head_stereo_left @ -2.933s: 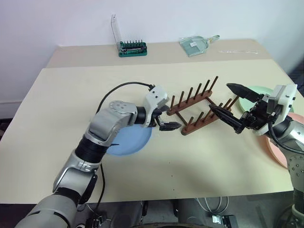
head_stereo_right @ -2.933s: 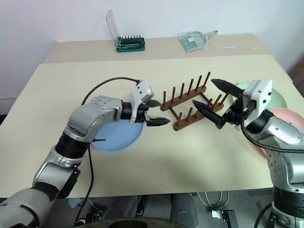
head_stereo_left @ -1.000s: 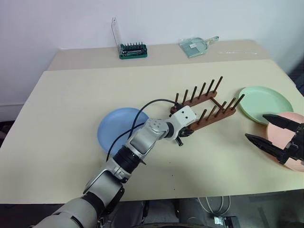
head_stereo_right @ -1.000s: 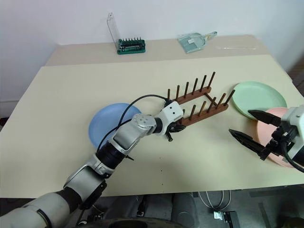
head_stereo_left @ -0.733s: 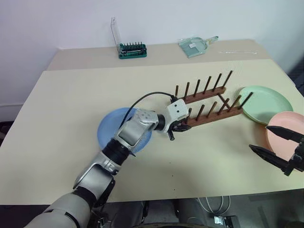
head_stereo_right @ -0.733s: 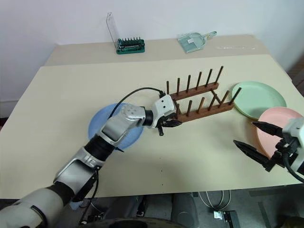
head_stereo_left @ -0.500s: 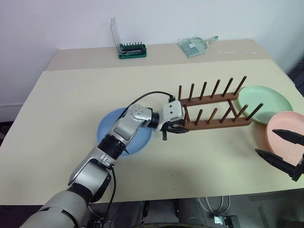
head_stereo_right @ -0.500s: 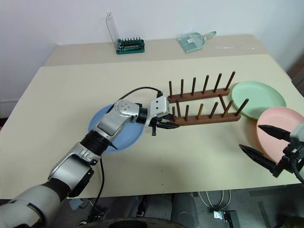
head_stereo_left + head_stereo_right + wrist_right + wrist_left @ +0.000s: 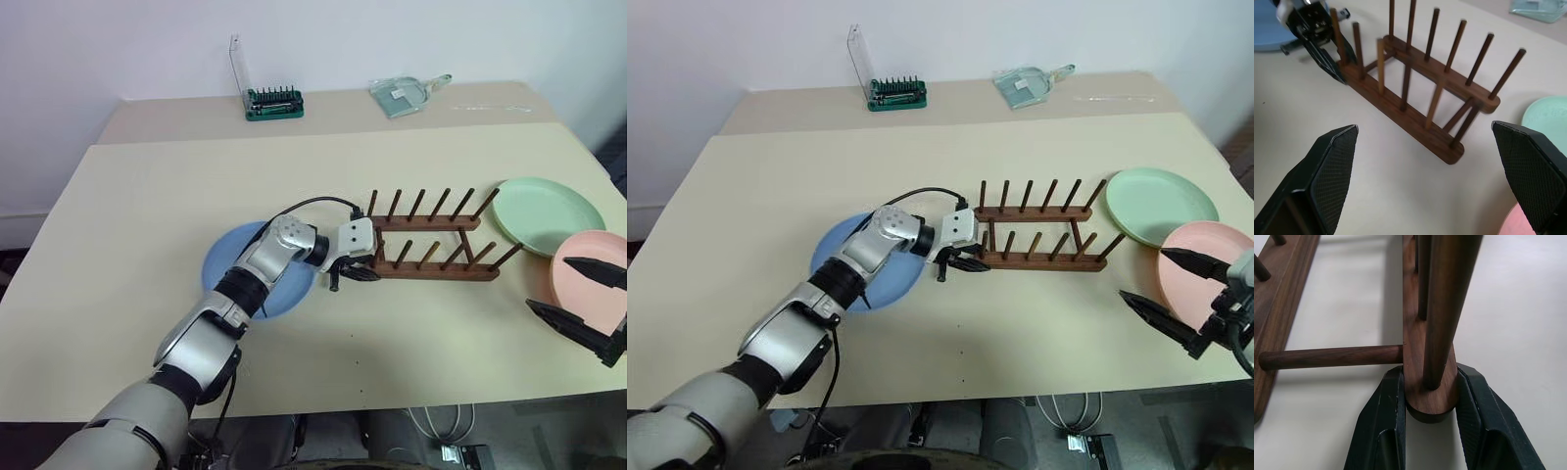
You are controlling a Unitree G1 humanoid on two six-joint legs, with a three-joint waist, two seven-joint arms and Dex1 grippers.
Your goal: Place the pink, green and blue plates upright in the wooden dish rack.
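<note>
Two black jaws pinching dark wooden rack (image 9: 431, 250) rail

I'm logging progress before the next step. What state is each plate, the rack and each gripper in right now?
blue plate: flat on the table, partly under the left arm.
green plate: flat, not racked.
pink plate: flat, not racked.
wooden dish rack: upright, no plates in it.
left gripper: shut on the end of the rack's near rail.
right gripper: open, holding nothing.

dark smooth wooden dish rack (image 9: 431, 250), matte plates (image 9: 546, 214)
</note>
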